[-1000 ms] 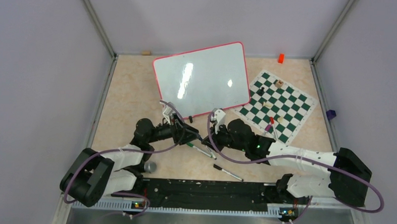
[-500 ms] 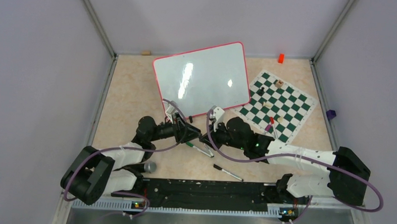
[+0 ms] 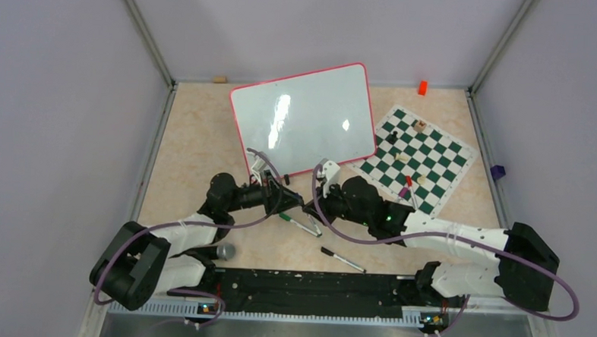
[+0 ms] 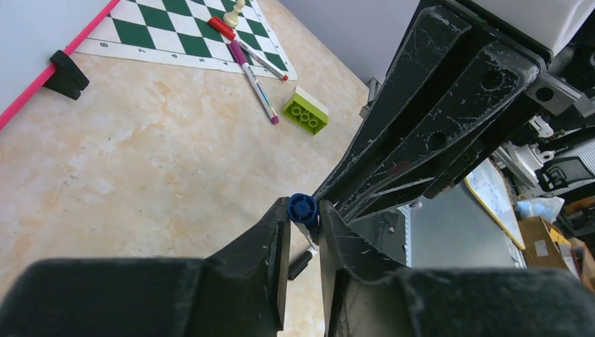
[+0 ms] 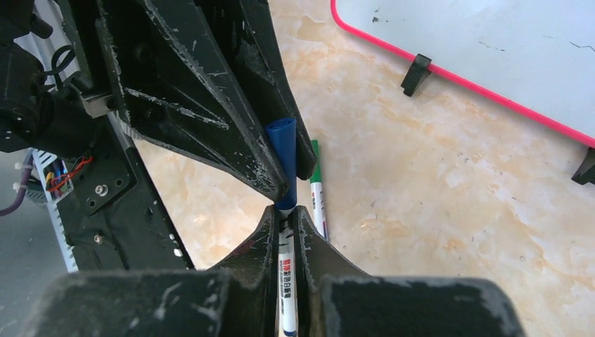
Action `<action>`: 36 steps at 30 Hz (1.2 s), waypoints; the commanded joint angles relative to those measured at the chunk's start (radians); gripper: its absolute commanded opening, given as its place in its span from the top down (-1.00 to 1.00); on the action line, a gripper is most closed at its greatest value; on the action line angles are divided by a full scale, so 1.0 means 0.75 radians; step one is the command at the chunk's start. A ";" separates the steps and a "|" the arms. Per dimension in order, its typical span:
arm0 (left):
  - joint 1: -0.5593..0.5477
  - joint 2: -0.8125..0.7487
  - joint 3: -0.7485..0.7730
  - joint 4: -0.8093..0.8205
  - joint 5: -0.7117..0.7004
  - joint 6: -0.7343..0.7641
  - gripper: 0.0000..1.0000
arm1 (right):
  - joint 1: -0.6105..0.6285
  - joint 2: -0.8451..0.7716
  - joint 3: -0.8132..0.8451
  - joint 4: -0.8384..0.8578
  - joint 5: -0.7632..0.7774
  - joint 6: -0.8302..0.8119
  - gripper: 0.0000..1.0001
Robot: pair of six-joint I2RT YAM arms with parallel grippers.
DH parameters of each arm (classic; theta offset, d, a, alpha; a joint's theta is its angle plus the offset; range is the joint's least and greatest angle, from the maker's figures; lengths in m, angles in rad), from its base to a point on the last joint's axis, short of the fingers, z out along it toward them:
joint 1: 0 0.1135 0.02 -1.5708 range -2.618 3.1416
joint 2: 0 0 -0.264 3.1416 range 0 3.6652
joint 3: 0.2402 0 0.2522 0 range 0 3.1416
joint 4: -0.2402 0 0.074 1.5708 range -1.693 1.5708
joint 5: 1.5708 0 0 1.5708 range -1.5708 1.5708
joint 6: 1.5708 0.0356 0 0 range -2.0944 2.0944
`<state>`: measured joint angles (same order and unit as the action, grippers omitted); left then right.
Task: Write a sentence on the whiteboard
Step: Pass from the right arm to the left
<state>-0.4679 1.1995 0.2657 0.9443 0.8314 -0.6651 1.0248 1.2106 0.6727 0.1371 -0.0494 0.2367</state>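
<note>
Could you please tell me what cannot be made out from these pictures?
Marker label: right wrist view, print too small, flanked by the right hand.
Marker barrel: left wrist view, hidden behind its blue cap and the right hand.
Left hand grip: fingers flank the cap; contact unclear.
Whiteboard writing: top view, glare; wrist views, cut off by edges.
Chess pieces: top view, too small to identify.

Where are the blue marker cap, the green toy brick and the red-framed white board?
blue marker cap (image 5: 284, 161): right wrist view, side.
green toy brick (image 4: 303, 116): left wrist view, green face.
red-framed white board (image 3: 313, 116): top view, bare face.
</note>
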 commanded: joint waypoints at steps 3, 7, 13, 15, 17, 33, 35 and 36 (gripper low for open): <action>-0.009 0.004 0.044 0.021 0.042 0.016 0.15 | -0.010 -0.060 0.043 0.046 0.058 -0.003 1.00; -0.010 0.014 0.042 0.044 0.044 0.006 0.01 | -0.009 -0.033 0.069 0.046 0.029 -0.012 1.00; -0.013 0.017 0.049 0.044 0.046 -0.001 0.32 | -0.007 0.016 0.095 0.057 -0.030 -0.015 1.00; -0.012 0.013 0.049 0.044 0.047 -0.004 0.35 | -0.010 0.030 0.099 0.062 -0.048 -0.017 1.00; -0.012 0.009 0.048 0.044 0.042 -0.005 0.33 | -0.009 0.046 0.106 0.063 -0.064 -0.015 1.00; -0.013 -0.070 0.024 -0.011 -0.024 0.017 -0.13 | -0.007 0.071 0.101 0.046 -0.084 -0.011 1.00; -0.013 -0.101 0.019 -0.046 -0.052 0.035 -0.13 | -0.007 0.059 0.086 0.052 -0.079 -0.006 1.00; -0.012 -0.127 0.017 -0.065 -0.069 0.049 -0.11 | -0.008 0.050 0.075 0.056 -0.073 -0.005 1.00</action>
<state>-0.4732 1.1667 0.2714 0.9005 0.8253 -0.6586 1.0172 1.2579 0.7078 0.1329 -0.0921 0.2291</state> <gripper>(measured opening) 0.566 0.025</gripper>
